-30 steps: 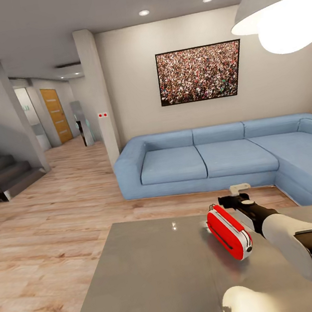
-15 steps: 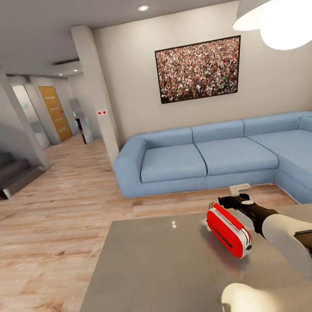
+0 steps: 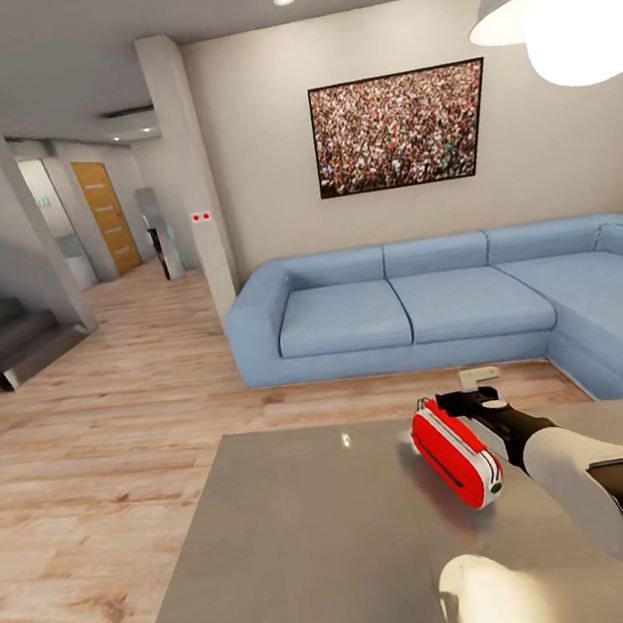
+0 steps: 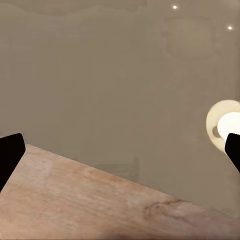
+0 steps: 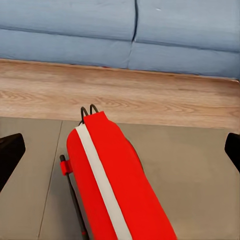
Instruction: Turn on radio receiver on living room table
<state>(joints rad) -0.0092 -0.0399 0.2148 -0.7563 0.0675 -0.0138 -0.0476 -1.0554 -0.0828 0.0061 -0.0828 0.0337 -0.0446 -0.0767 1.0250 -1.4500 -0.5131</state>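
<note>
Radio receiver (image 3: pixel 455 442) standing on edge, tilted, over the grey desk (image 3: pixel 292 558), near its far side, red front facing left. Right pincer (image 3: pixel 466 405) reaching in just behind it; tips spread wide at both sides in the right wrist view, radio receiver (image 5: pixel 112 185) lying between them, touching or not too hard to tell. Left pincer (image 4: pixel 120 150) spread wide too, hanging over the shiny desk (image 4: pixel 115 80) edge and wood floor (image 4: pixel 75 200). Blue sofa (image 3: pixel 432 306) sitting beyond, crowd photo (image 3: pixel 398 130) hanging above it.
</note>
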